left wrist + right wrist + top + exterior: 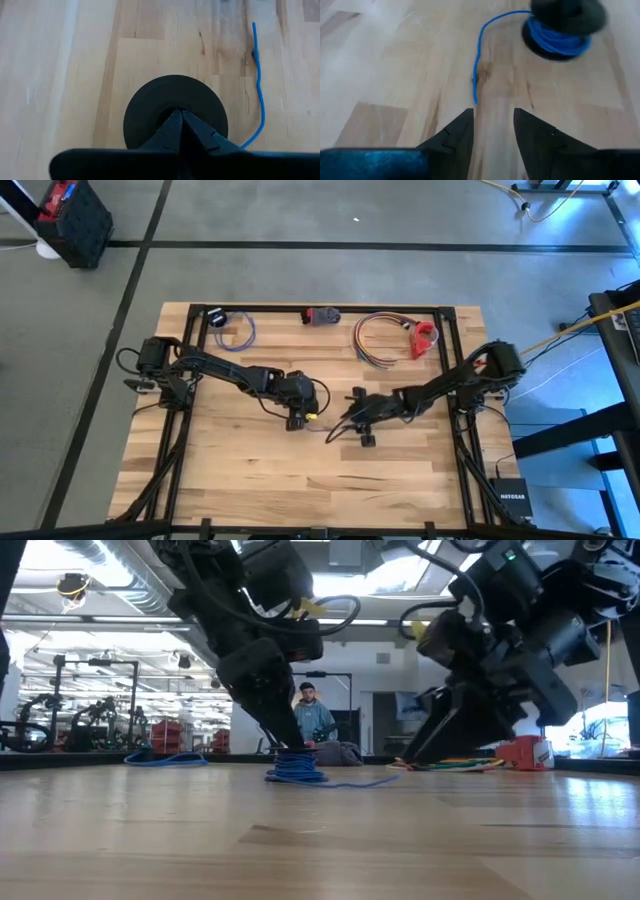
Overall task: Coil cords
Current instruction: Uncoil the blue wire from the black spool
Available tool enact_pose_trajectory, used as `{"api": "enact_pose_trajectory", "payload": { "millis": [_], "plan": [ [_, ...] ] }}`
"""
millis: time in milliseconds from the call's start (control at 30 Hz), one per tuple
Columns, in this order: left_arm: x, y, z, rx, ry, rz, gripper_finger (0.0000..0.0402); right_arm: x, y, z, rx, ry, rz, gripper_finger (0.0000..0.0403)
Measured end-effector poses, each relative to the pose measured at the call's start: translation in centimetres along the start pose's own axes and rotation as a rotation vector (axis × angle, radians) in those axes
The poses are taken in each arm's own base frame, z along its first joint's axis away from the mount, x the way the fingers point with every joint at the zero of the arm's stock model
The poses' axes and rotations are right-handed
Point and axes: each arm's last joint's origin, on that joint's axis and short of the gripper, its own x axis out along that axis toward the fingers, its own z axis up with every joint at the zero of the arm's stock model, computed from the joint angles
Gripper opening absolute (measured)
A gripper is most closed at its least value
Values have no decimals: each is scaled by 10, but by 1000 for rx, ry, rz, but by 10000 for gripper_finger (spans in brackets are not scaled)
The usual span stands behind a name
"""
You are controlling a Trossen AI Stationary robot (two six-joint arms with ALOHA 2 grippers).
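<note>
Pale wooden planks make up the bench (250, 470), framed by dark rails and standing on a grey floor with black tape lines. Behind it, in the low view, a workshop hall shows with racks and lights, and a person (313, 720) stands far back.

Near the middle of the bench the left claw (296, 420) points down onto a black round spool (175, 112), its two fingers pressed together at the spool's centre, as the left wrist view shows. Blue cord (296, 768) is wound around that spool in a tight bundle, and the low view shows the bundle resting on the wood directly under the left claw. A loose tail of the same blue cord (259, 85) runs away from the spool across the planks in a gentle wave.

The right claw (362, 418) is just to the right of the spool, close to the bench surface, with its fingers (457, 135) spread apart and nothing between them. In the right wrist view the free end of the cord tail (476, 90) lies on the wood just ahead of the gap between those fingers, apart from them, and curves back to the wound spool (562, 30).

Along the far edge of the bench lie a small coil of lilac wire (238, 330) with a black piece, a dark and red object (321, 315), and a loop of multicoloured wires (378, 340) beside a red object (425, 338).
</note>
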Motion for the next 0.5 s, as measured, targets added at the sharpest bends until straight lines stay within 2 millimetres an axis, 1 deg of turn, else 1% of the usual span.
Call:
{"api": "enact_pose_trajectory", "payload": {
  "millis": [67, 200, 300, 400, 500],
  "plan": [
    [0, 2, 2, 9, -16, 2, 2, 9, 3, 3, -12, 7, 7, 143],
    [0, 7, 4, 17, -35, 11, 5, 20, 4, 11, -35, 1, 6, 143],
    [1, 12, 4, -13, -40, 18, 4, 27, 4, 10, -36, 23, 10, 143],
    [1, 14, 5, -34, -47, 22, 1, 31, 7, 12, -35, 22, 68, 143],
    [1, 14, 5, -38, -47, 22, 3, 34, 11, 8, -32, 35, 87, 143]
  ]
}}
